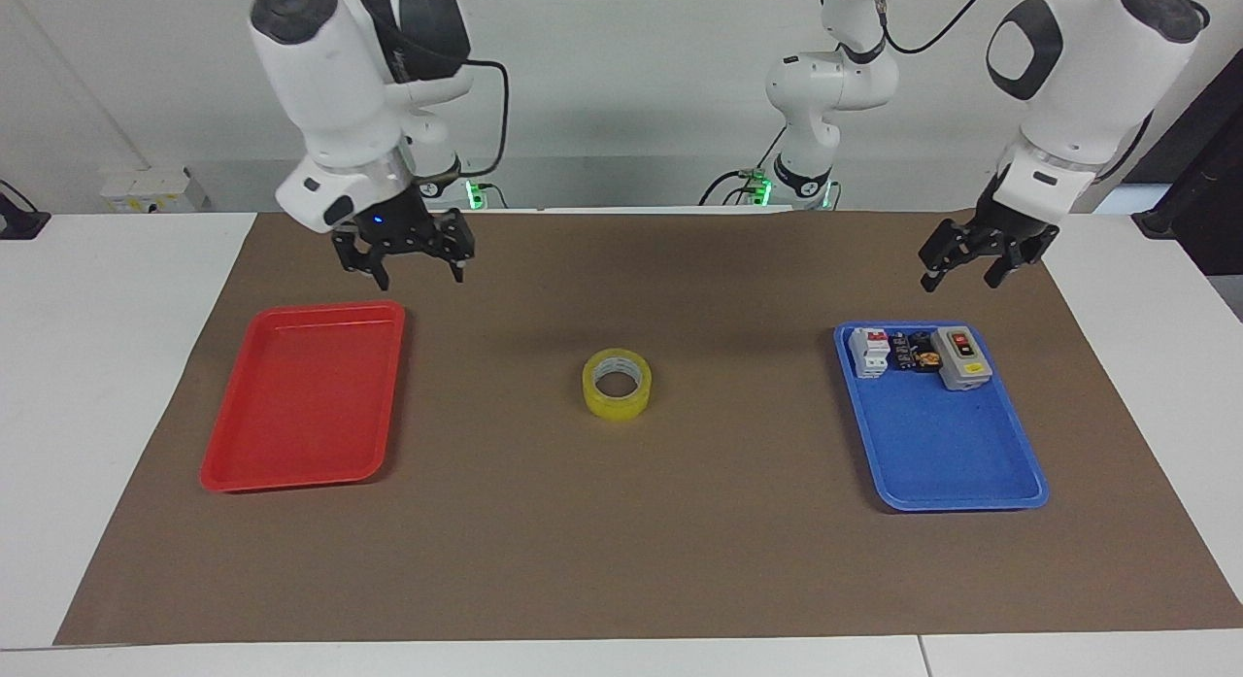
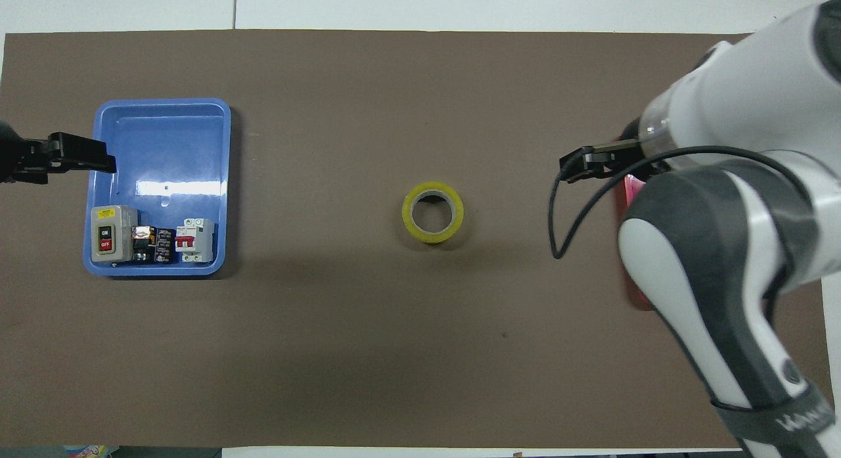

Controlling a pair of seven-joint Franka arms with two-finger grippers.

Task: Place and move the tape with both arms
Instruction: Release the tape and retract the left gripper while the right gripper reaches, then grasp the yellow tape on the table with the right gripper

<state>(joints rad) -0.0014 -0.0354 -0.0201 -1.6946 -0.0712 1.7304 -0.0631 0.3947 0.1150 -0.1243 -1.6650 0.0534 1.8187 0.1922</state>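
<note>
Lying flat on the brown mat (image 1: 621, 560) at the middle of the counter (image 1: 97, 366), the tape (image 1: 617, 384) rests core-up, touching nothing, between the red tray (image 1: 303, 397) and the blue tray (image 1: 957, 463) and well apart from both.

Right end effector (image 1: 406, 254): up in the air over the mat, just off the red tray's inner long side; fingers spread wide, empty. Left end effector (image 1: 973, 257): raised over the blue tray; fingers apart, empty. That tray holds a switch box (image 1: 961, 356), a breaker (image 1: 870, 352) and small dark parts between them, all at its end nearest the robots.

Judgement: tape sits placed at centre; the pickup by the right arm looks next.

Risks:
- Roll is smooth and rounded. Fingers closing off-centre on the outer wall could squeeze it sideways out of the grasp or roll it onto its edge.
- Descent too low with one finger over the rim would press the roll down and skid it on the mat.
- Gripping through the core needs one finger inside the ring; a small aim error lands on the top face.
- Release above the red tray's sloped wall could leave the roll tilted on the rim.
</note>
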